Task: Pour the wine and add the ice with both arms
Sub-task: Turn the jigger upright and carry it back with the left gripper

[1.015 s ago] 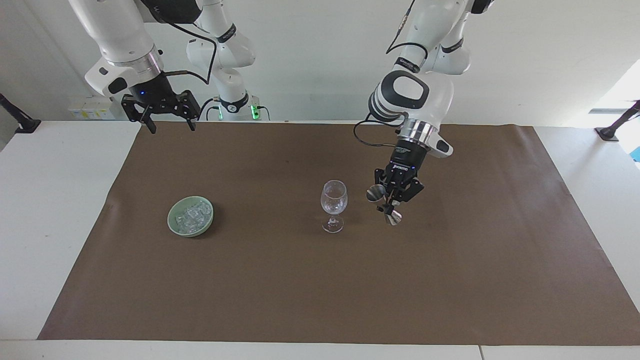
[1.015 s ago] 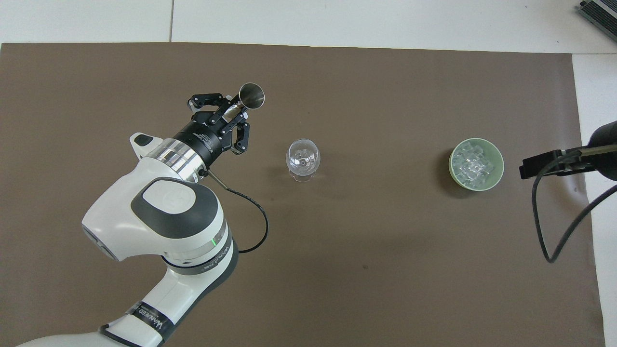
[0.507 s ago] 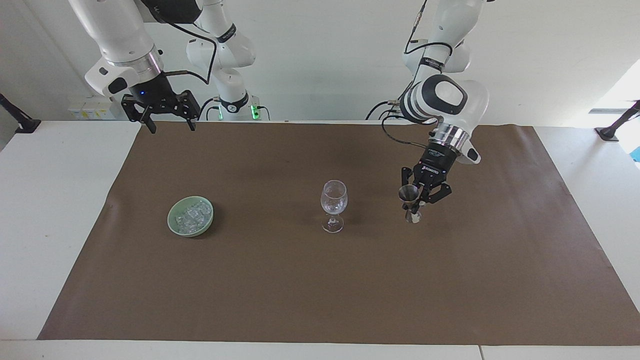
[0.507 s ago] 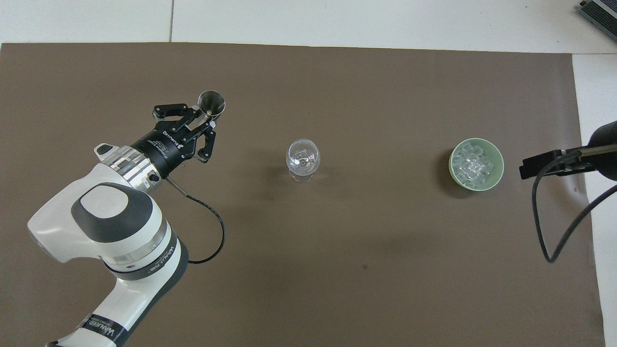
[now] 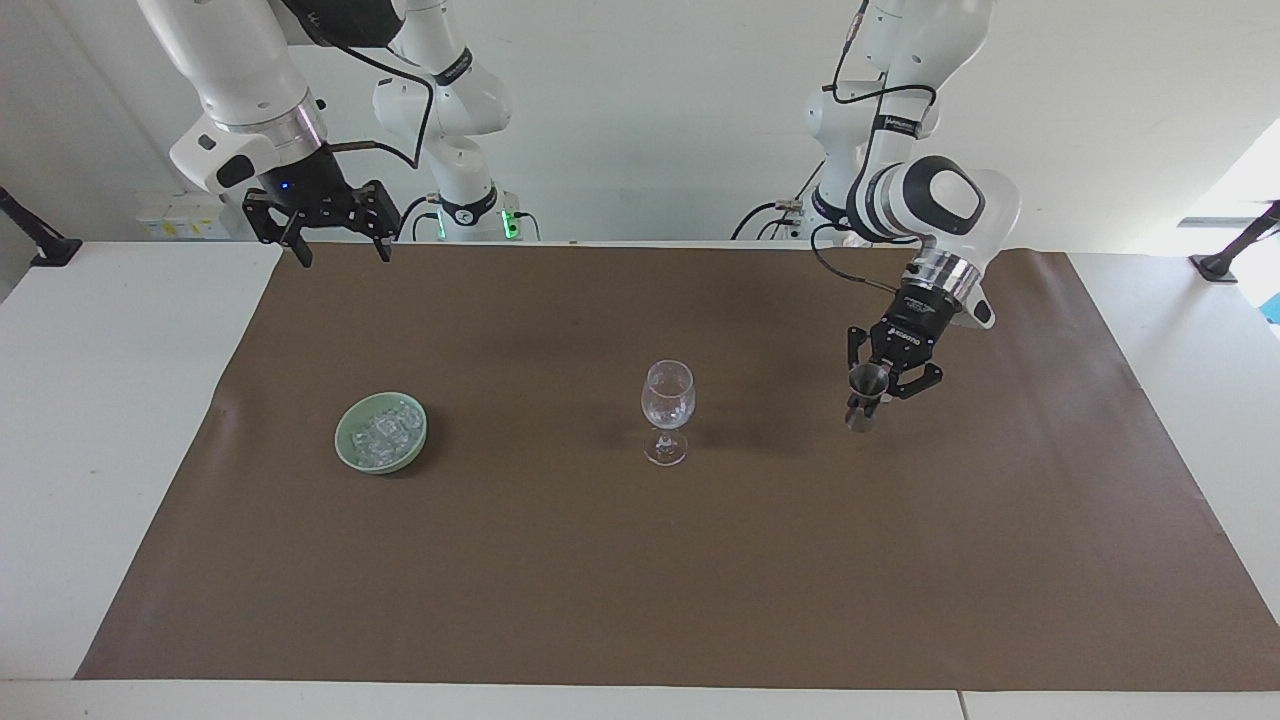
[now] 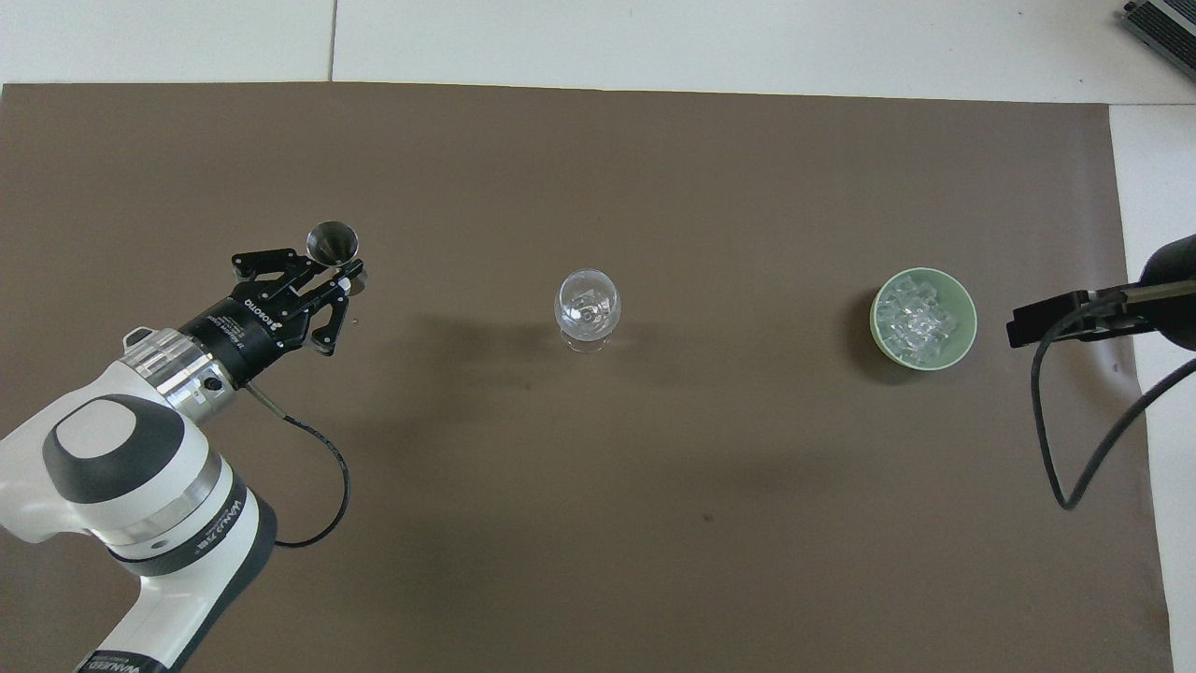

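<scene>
Two grippers are in view, and only one is engaged. Nearest the robots, at the right arm's end of the table, the right gripper (image 5: pixel 339 240) is held high above the table edge with its fingers spread apart and nothing between them; this arm is waiting, and no shift is noted in it over the last second.

Farther out, the left gripper (image 5: pixel 880 392) is clamped on a small metal jigger (image 5: pixel 866 392). A second ago the jigger was tipped just beside the wine glass (image 5: pixel 667 410); it is now carried upright and has been drawn well apart from the glass, toward the left arm's end of the brown mat (image 5: pixel 640 560), well above the surface. Its foot is clear of the mat.

The wine glass is standing upright at the middle of the mat — its contents are too clear to be judged with confidence. The ice (image 5: pixel 383 433) is heaped in the pale green dish (image 5: pixel 351 452), toward the right arm's end and well apart from the glass, apparently untouched.

The pouring step is judged complete and the jigger about to be set down — the ice step is not yet begun.
</scene>
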